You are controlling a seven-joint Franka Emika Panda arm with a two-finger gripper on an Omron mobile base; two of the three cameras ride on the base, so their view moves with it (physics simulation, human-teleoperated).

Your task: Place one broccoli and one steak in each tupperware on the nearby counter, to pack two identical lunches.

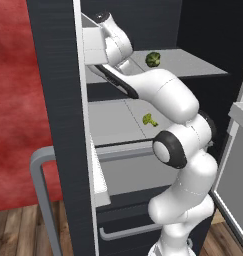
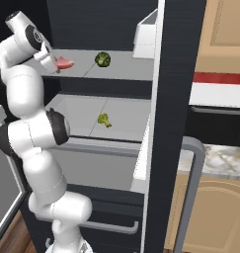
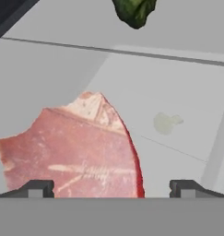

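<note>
base views: flank arm, share fridge shelves [image 1: 193, 67]; hand view: close above steak [image 3: 72, 152]

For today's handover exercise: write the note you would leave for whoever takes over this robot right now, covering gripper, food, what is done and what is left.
Gripper: open, holding nothing, poised at the steak on the upper fridge shelf.
Dark broccoli lies on the same shelf, beside the steak. Paler broccoli lies on the shelf below.
Done: fridge open, nothing packed as far as the views show.
Left: grasp the steak, carry it to a tupperware on the counter, then pack the rest.
</note>
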